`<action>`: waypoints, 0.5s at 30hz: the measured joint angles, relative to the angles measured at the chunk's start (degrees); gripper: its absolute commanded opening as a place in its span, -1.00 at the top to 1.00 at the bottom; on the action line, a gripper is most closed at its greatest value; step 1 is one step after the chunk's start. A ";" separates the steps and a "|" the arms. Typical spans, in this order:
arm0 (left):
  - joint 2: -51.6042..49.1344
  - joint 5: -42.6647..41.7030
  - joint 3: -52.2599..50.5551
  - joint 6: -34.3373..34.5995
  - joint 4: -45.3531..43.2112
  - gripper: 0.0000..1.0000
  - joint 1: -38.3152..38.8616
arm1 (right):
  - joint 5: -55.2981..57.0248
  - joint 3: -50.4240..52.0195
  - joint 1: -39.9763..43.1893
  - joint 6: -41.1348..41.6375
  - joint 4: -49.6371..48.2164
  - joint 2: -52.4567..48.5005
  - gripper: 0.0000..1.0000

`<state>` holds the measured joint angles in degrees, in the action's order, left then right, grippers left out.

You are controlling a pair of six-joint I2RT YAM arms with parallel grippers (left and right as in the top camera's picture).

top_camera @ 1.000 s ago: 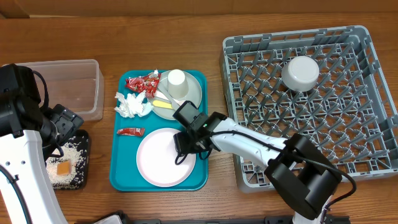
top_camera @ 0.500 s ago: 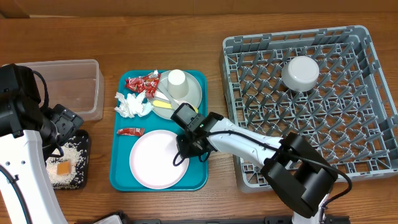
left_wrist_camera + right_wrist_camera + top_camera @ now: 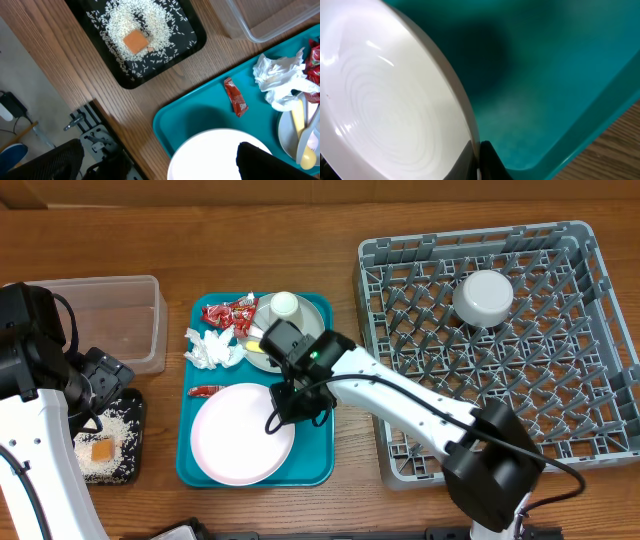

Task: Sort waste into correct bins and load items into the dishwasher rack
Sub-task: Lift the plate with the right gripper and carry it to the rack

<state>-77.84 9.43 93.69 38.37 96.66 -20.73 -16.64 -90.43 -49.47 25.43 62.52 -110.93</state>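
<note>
My right gripper (image 3: pixel 290 406) is shut on the right rim of the pale pink plate (image 3: pixel 240 436), which is tilted up off the teal tray (image 3: pixel 190 465). The right wrist view shows its fingers (image 3: pixel 492 162) pinching the plate's edge (image 3: pixel 462 107). My left gripper (image 3: pixel 98 383) hangs open over the black tray (image 3: pixel 135 405), which holds rice (image 3: pixel 160 20) and the orange cube (image 3: pixel 136 41). Red wrappers (image 3: pixel 228 313) (image 3: pixel 210 391) and tissue (image 3: pixel 213 348) lie on the teal tray, next to the grey-green plate (image 3: pixel 312 328) carrying the white cup (image 3: pixel 285 305) and yellow spoon (image 3: pixel 262 347).
The grey dishwasher rack (image 3: pixel 600 380) fills the right side, with a white bowl (image 3: pixel 483 298) upside down in its far part. The clear tub (image 3: pixel 120 320) stands at the far left, behind the black tray. Bare wooden table (image 3: pixel 345 490) lies in front of the teal tray.
My right gripper closed on the pink plate's rim, then moved up with it. The plate now sits tilted and further left. The left arm has not moved.
</note>
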 measured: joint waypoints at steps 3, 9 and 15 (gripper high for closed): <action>0.00 -0.02 0.00 0.00 0.02 -1.00 0.00 | 0.17 -4.66 0.85 -2.14 6.73 2.45 0.92; 0.00 0.00 0.00 0.00 0.00 -1.00 0.00 | 8.35 -11.98 7.26 -3.65 16.22 9.20 0.92; 0.00 0.00 0.00 0.00 0.02 -1.00 0.00 | 16.02 -16.46 21.22 -5.16 17.92 14.88 0.92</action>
<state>-77.84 9.43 93.69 38.37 96.68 -20.73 -0.62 -106.89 -28.25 20.27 80.44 -96.05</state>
